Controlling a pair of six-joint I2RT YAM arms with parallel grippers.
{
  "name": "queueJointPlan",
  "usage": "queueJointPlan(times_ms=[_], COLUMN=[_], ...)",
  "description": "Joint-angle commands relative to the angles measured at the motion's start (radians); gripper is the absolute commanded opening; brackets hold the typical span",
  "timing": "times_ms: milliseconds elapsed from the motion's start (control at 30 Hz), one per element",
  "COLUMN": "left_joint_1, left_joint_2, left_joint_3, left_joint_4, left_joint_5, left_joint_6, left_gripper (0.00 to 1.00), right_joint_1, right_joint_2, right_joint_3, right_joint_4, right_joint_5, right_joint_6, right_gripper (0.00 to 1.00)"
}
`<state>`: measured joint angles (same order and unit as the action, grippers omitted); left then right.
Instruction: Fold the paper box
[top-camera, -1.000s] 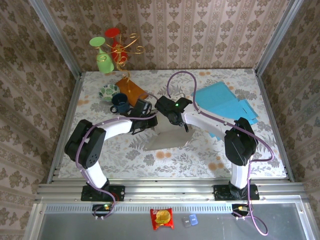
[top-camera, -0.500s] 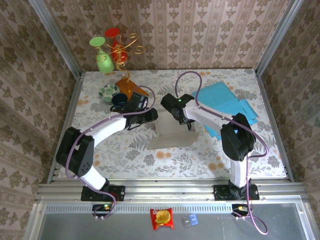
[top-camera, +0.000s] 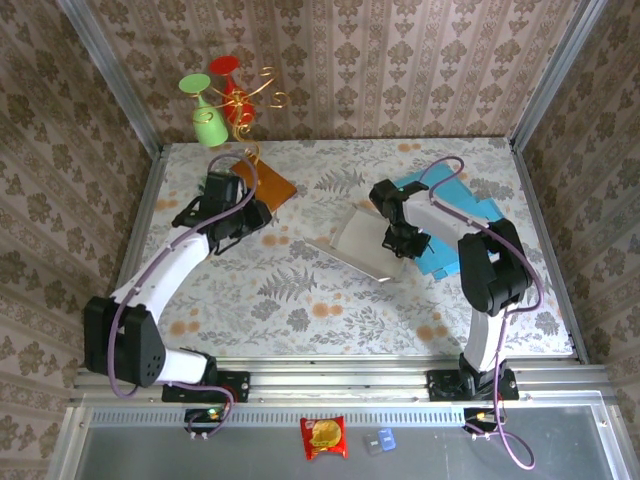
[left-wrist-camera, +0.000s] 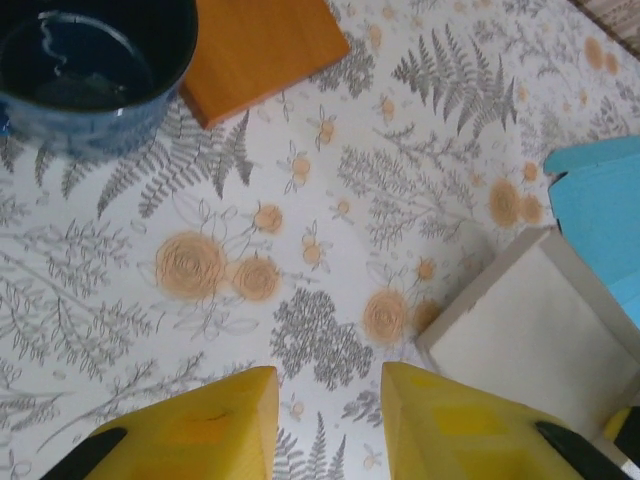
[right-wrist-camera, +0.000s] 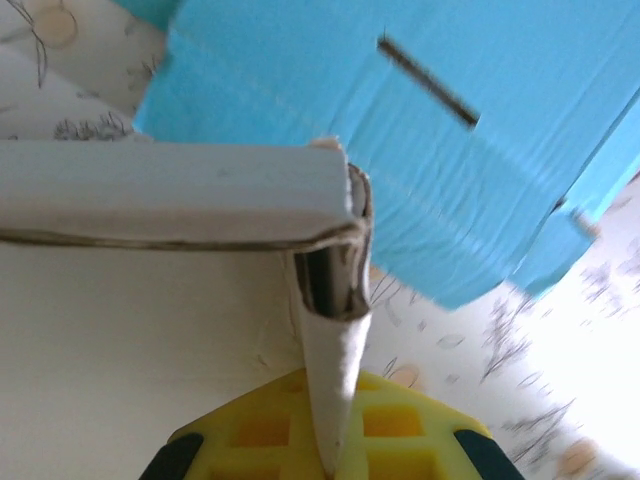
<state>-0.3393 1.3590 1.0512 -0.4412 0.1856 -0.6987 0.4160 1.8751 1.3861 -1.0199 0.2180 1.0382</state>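
Observation:
The white paper box (top-camera: 362, 246) lies right of the table's middle, partly on the blue sheets (top-camera: 455, 212). My right gripper (top-camera: 402, 240) is shut on the box's right wall. In the right wrist view that wall (right-wrist-camera: 330, 360) runs down between the yellow pads (right-wrist-camera: 262, 430), with the right gripper (right-wrist-camera: 330, 445) pinching it. The box's folded edge (right-wrist-camera: 170, 195) crosses above it. My left gripper (top-camera: 250, 218) is open over bare table at the left, well apart from the box. Seen from the left wrist, the left gripper (left-wrist-camera: 330, 405) holds nothing, and the box's corner (left-wrist-camera: 535, 340) sits at the right.
A dark blue cup (left-wrist-camera: 90, 60) and an orange board (left-wrist-camera: 260, 50) lie just beyond the left gripper. Blue paper (right-wrist-camera: 450, 140) lies under and past the box. A green vase and red glass on a gold stand (top-camera: 222, 100) fill the back left corner.
The left gripper let go of the box, opened and drew back to the left by the cup. The right gripper carried the box rightward onto the blue sheets.

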Motion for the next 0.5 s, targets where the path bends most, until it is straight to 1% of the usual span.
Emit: queueJointPlan(times_ms=[0,133,233,333,400,467], left_joint_1=[-0.004,-0.006,-0.018,-0.033,-0.048,-0.071], left_joint_2=[-0.04,-0.057,-0.061,-0.054,-0.041,-0.023], left_joint_3=[-0.055,-0.098,-0.119,-0.138,-0.144,-0.149], left_joint_4=[-0.079,-0.079,-0.068,-0.033,-0.011,0.018], left_joint_5=[0.048,0.083,0.099,0.123,0.136,0.149], left_joint_6=[0.019,0.021,0.024,0.021,0.019,0.018], left_gripper=[0.33,0.32,0.32,0.32,0.31,0.31], right_joint_1=[-0.005,-0.004,0.016,0.051,0.077,0.098], right_joint_2=[-0.041,-0.046,-0.059,-0.068,-0.07,-0.065], right_joint_3=[-0.048,-0.079,-0.122,-0.188,-0.215,-0.224], right_joint_4=[0.043,0.052,0.077,0.154,0.193,0.229], right_joint_5=[-0.147,-0.229,-0.297,-0.391,-0.426,-0.447], right_joint_6=[0.228,0.373,0.524,0.686,0.768,0.811], right_gripper=[0.0,0.0,0.0,0.0,0.0,0.0])
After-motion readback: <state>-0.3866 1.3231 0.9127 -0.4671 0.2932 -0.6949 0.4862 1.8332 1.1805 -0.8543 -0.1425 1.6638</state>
